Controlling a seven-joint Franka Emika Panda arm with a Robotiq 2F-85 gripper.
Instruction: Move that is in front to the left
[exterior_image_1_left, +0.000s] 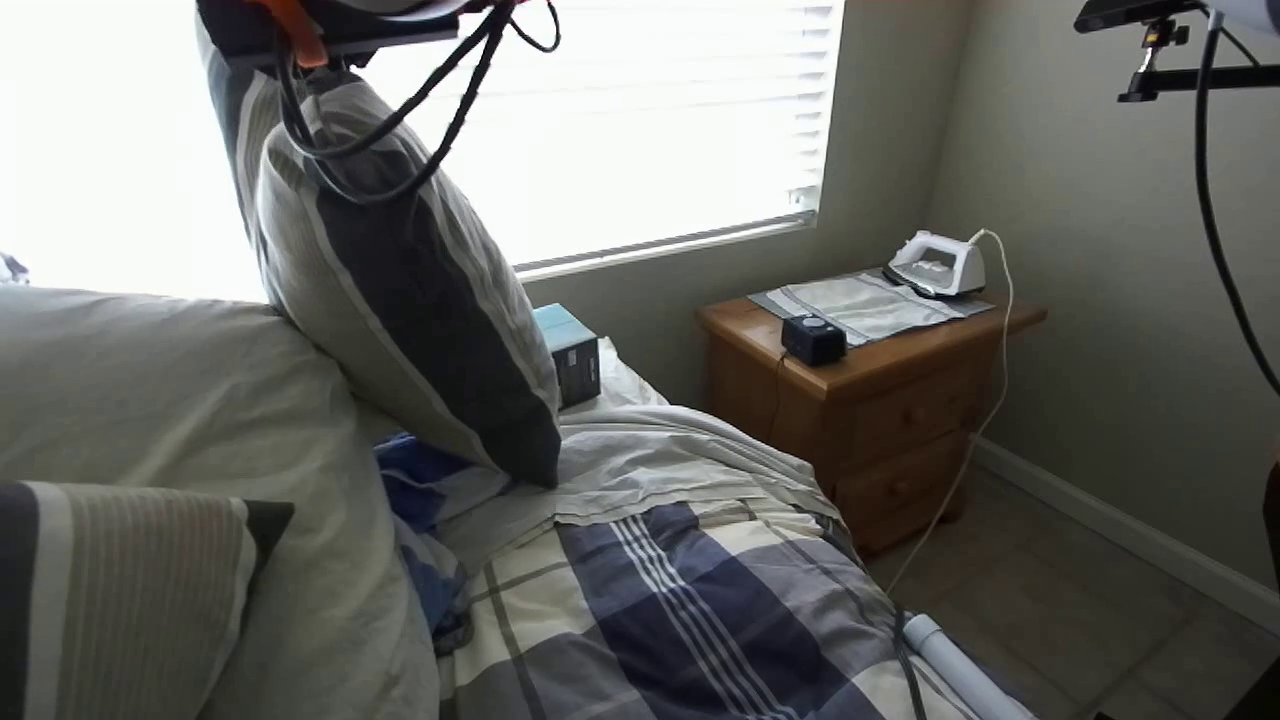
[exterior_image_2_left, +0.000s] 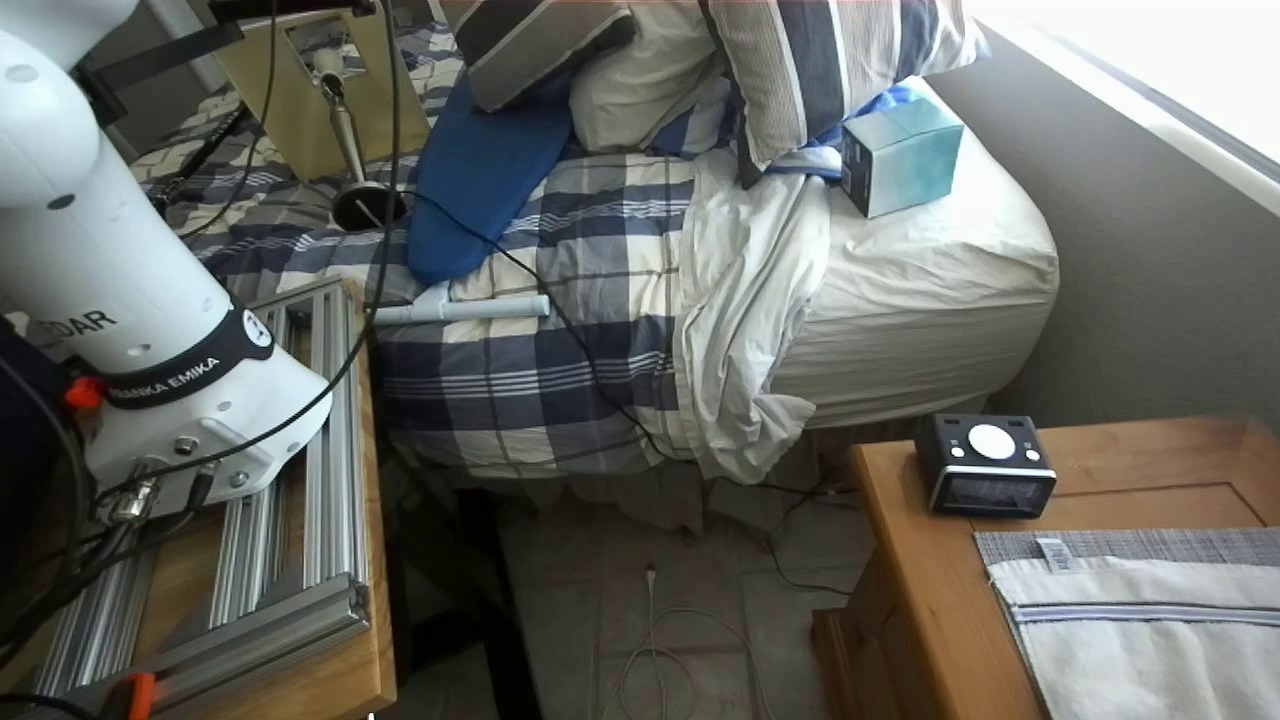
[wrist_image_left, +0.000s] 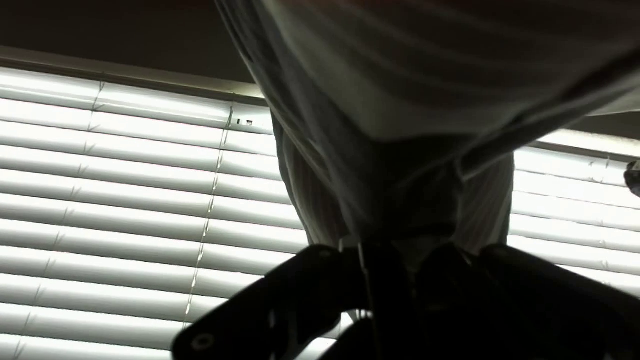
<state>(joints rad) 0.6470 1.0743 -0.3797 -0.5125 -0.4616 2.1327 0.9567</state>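
A striped grey, white and dark pillow (exterior_image_1_left: 390, 300) hangs tilted over the head of the bed, its lower corner near the bedding. It also shows in an exterior view (exterior_image_2_left: 800, 65), cut off by the top edge. In the wrist view the pillow (wrist_image_left: 360, 65) fills the upper middle, and its cloth narrows into my gripper (wrist_image_left: 395, 250). The gripper is shut on the pillow's upper corner; the fingertips are dark and partly lost in shadow. A second striped pillow (exterior_image_1_left: 228, 120) stands behind the held one. Another striped pillow (exterior_image_1_left: 130, 590) lies at the near left.
A teal box (exterior_image_2_left: 900, 160) sits on the mattress beside the held pillow. A large pale pillow (exterior_image_1_left: 170, 380) lies left. The window blinds (wrist_image_left: 125, 225) are close behind. A wooden nightstand (exterior_image_1_left: 880, 390) bears an iron (exterior_image_1_left: 935, 265) and a black clock (exterior_image_2_left: 985, 465). Cables hang from the arm.
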